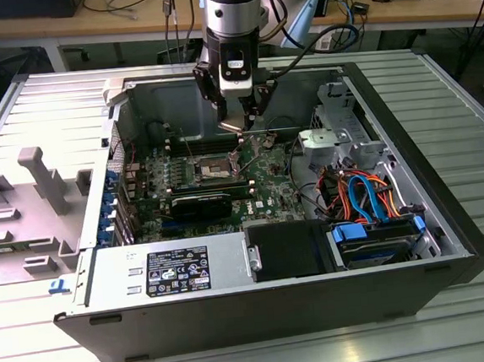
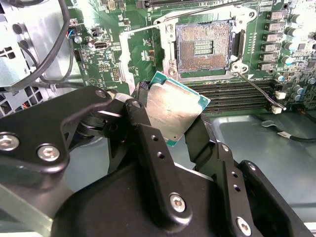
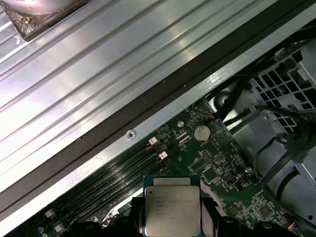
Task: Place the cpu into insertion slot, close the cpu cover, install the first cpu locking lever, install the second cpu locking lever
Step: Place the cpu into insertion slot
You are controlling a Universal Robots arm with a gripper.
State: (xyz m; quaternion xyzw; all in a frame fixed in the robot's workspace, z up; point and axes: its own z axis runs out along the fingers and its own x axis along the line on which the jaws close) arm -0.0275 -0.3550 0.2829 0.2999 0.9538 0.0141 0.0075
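Observation:
My gripper point(image 1: 235, 121) is shut on the cpu point(image 2: 173, 111), a flat square chip with a silvery top and a green edge, pinched between two black fingers point(image 2: 140, 123). In the first wrist view the cpu point(image 3: 172, 207) hangs tilted over the green board. The gripper hovers above the open computer case, just behind the insertion slot point(image 1: 211, 165) and apart from it. The insertion slot point(image 2: 205, 44) lies bare, its tan-gold contact field showing. The cpu cover point(image 1: 254, 144) stands swung up on the exterior view's right of the slot. A thin locking lever point(image 2: 256, 89) sticks out from a socket corner.
Long black memory slots point(image 2: 237, 96) run beside the socket. A power supply point(image 1: 169, 272) and a drive bay with orange and blue cables point(image 1: 366, 195) fill the case's near side. The case walls point(image 1: 448, 205) ring the board. A grey plastic part point(image 1: 39, 182) lies outside on the exterior view's left.

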